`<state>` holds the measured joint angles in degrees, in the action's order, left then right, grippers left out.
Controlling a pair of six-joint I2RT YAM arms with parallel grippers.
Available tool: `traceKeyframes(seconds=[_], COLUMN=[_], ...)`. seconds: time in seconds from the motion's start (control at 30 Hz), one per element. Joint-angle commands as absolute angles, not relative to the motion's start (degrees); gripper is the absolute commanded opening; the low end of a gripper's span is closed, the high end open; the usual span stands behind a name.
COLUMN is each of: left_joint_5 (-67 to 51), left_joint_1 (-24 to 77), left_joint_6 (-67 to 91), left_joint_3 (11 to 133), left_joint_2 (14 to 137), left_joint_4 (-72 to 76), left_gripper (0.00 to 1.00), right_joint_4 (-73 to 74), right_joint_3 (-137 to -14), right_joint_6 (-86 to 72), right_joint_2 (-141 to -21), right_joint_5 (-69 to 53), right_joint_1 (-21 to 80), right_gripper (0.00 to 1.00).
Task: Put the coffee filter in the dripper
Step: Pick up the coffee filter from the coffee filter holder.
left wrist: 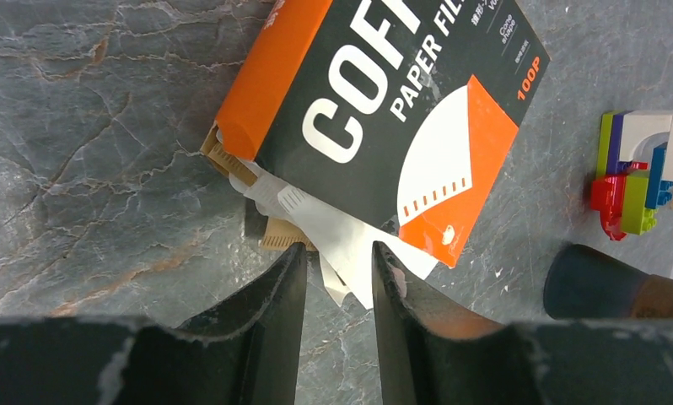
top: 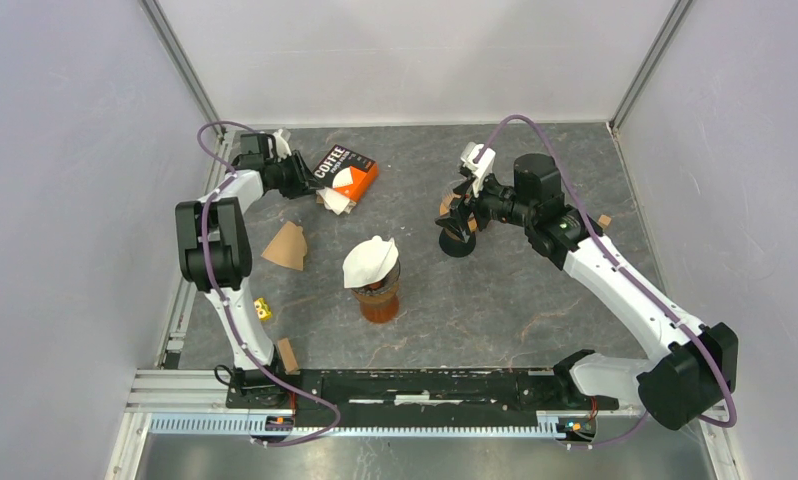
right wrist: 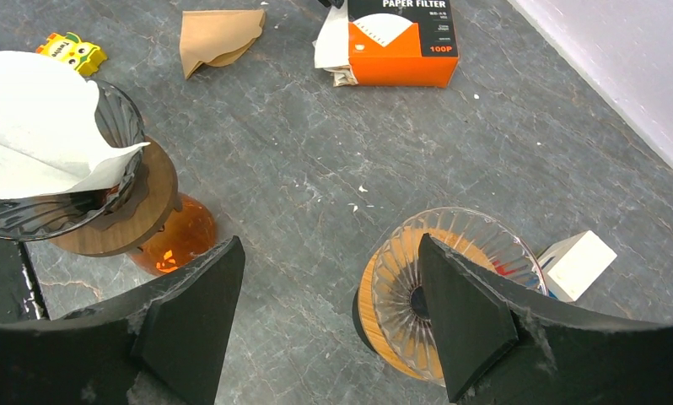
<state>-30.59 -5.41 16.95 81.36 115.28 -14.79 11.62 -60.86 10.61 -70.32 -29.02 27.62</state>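
Several white coffee filters [left wrist: 341, 236] and a tan one [left wrist: 278, 234] stick out of the orange and black filter box [left wrist: 384, 110] at the back left. My left gripper [left wrist: 337, 249] is at the box's open end. The tip of a white filter lies in the narrow gap between its jaws, which are not pressed on it. An empty glass dripper [right wrist: 485, 232] with a wooden collar stands on a dark base at the right. My right gripper [right wrist: 329, 243] hangs open above it, one finger over the bowl. Mid-table, a second dripper [right wrist: 118, 110] holds a white filter [right wrist: 38, 126].
The second dripper sits on an orange carafe [top: 379, 300]. A loose brown filter [top: 287, 245] lies left of it. A yellow toy [top: 263, 308] and a wooden block [top: 288, 355] are near the left arm. Toy bricks [left wrist: 641, 177] and a white block [right wrist: 578, 263] lie by the empty dripper.
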Motion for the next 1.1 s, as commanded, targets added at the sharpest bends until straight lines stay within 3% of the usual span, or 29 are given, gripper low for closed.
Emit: traceKeyframes(seconds=[0.0, 0.8, 1.07], left_joint_5=[-32.0, -34.6, -36.2], left_joint_1=[-5.3, -5.3, -5.3], left_joint_6=[19.8, 25.3, 26.3], left_joint_3=[83.7, 82.9, 82.3], left_joint_2=[116.4, 117.9, 119.0], left_joint_4=[-12.3, -9.3, -8.4], left_gripper=[0.40, 0.35, 0.25], right_joint_4=[9.8, 9.6, 9.6], right_joint_3=[-60.3, -59.2, -59.2], right_joint_6=[11.0, 11.0, 11.0], right_joint_2=[-69.1, -68.7, -69.0], right_joint_5=[-27.9, -27.8, -27.7], right_joint_1=[27.5, 27.5, 27.5], right_gripper=[0.83, 0.83, 0.84])
